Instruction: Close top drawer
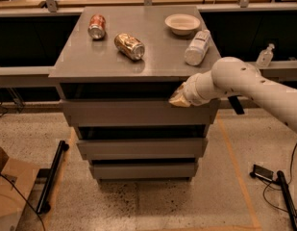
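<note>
Top drawer (pixel 133 112): the uppermost of three grey fronts, right under the table (pixel 157 61) top, nearly as wide as that top.
Its direction: the flat front faces us; its long axis runs left to right, level.
Its inside: hidden. Only a dark band shows between the front's upper edge and the table top, so we cannot tell how far out it stands.
Gripper (pixel 178 100): at the right end of that front's upper edge, touching it as far as we see; it is clenched.
Arm (pixel 244 83): white, reaching in from the right, cut off by the frame edge.
Lower drawers: middle drawer (pixel 141 148) and bottom drawer (pixel 143 170), each with a dark strip above and contents unseen.
Bowl (pixel 182 23): upright at the back right of the table, pale inside.
Bottle (pixel 197 47): lying on its side just in front of the bowl.
Red can (pixel 96 26): on its side, back left.
Gold can (pixel 129 46): on its side, near the middle.
Cardboard box (pixel 8 186): on the floor at lower left, cut off.
</note>
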Robot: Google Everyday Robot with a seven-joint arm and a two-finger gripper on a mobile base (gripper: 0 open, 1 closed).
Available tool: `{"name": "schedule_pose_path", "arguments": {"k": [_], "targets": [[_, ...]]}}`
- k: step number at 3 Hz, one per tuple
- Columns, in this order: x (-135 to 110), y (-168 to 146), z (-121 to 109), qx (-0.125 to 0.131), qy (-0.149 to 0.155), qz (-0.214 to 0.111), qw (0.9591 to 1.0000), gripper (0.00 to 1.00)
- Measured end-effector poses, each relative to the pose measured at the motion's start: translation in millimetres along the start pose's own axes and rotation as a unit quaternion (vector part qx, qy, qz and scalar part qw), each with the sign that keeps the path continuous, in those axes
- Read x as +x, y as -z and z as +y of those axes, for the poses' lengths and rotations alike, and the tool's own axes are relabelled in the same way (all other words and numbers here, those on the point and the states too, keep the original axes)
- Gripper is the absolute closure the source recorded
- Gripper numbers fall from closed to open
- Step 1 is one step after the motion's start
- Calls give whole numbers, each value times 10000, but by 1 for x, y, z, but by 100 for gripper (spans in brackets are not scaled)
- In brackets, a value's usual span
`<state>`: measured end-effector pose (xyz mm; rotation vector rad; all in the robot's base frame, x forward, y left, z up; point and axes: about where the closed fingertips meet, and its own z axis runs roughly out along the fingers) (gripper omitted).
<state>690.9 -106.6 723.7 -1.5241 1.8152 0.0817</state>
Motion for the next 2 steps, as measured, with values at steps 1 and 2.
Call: {"name": "schedule_pose_path", "arguments": {"k": [1,2], "targets": [[-3,-8,7,-317,38,44,9995,100],[-6,-9,11,-443,61,65,9990,82]]}}
